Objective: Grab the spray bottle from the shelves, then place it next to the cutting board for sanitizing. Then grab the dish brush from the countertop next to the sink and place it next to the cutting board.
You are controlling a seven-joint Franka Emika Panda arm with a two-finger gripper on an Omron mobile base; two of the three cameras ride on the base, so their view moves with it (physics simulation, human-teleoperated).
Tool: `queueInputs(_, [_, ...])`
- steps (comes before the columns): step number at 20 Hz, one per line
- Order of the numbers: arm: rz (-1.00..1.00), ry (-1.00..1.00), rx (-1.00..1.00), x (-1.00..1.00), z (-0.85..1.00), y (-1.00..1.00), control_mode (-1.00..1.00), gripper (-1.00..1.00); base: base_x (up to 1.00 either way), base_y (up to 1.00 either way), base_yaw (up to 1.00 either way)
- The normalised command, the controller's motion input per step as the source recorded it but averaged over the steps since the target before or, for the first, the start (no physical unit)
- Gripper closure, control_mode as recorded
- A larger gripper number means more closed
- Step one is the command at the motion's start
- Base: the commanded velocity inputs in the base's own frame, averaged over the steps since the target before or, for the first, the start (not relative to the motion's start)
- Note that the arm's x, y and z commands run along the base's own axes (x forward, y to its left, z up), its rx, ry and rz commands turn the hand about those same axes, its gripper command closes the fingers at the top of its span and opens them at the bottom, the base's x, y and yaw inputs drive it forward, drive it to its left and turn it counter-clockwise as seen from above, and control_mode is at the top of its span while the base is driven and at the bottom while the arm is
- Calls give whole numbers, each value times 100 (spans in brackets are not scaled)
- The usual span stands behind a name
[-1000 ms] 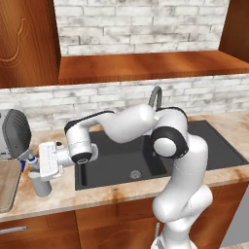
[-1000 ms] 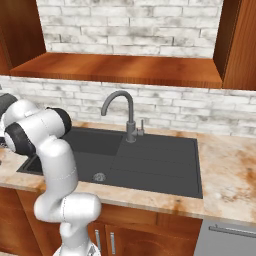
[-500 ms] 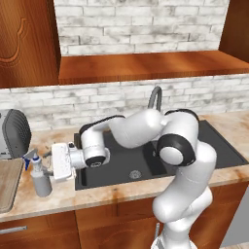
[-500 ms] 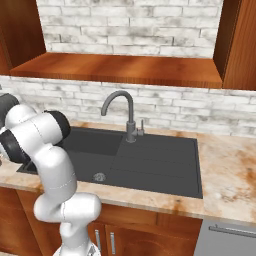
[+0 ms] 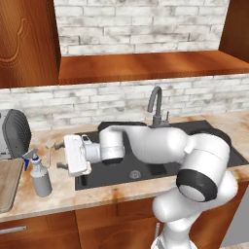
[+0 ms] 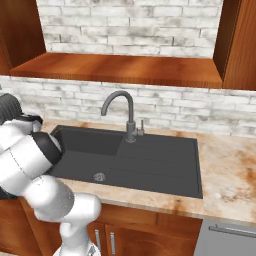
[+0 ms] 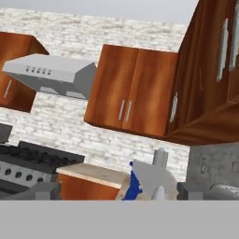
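Spray bottle (image 5: 41, 176) stands upright on the countertop (image 5: 63, 192) near its front edge, just beside the right edge of the cutting board (image 5: 8, 182), not touching it as far as I can tell. So the first half of the task looks done: bottle is off the shelves (image 5: 151, 65) and parked by the board. The shelf ledge above the sink (image 5: 160, 158) is bare wood.

Gripper (image 5: 59, 155) sits right of the bottle, pointing sideways toward it, clear of it with a gap between. Jaws stand apart, two dark fingers spread one above the other, holding nothing. In the hand view the bottle's blue nozzle and pale neck (image 7: 149, 179) show low in the middle.

Left to do: the dish brush. Can't pick it out for sure; a thin pale thing lies on the counter between the bottle and the gripper's fingertips, left of the sink, too small and partly hidden to call. Judgement: next step is to turn the arm to the brush by the sink, grab it and bring it to the board.

Surface: beige marble slab with rust blotches, dark basin with drainer section on the right and a curved grey faucet (image 6: 122, 112) at the back edge. Toaster (image 5: 13, 133) at the counter's left rear, behind the board. Room: pale brick backsplash, reddish-brown wooden cabinets (image 5: 26, 41); hand view shows a range hood (image 7: 51, 77) and a stove (image 7: 28, 158) further along
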Motion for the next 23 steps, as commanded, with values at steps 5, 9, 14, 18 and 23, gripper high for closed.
queueInputs(5, [-1,1,0,-56,88,-34,-100,-100,0,0,0])
queueInputs(9, [0,12,0,-68,88,-50,-100,-100,0,0,0])
queueInputs(14, [0,12,0,-75,77,-47,-100,-100,0,0,0])
queueInputs(18, [0,12,0,-62,67,-64,-100,-100,0,0,0])
queueInputs(23, [0,14,0,-52,34,-80,-100,-100,0,0,0])
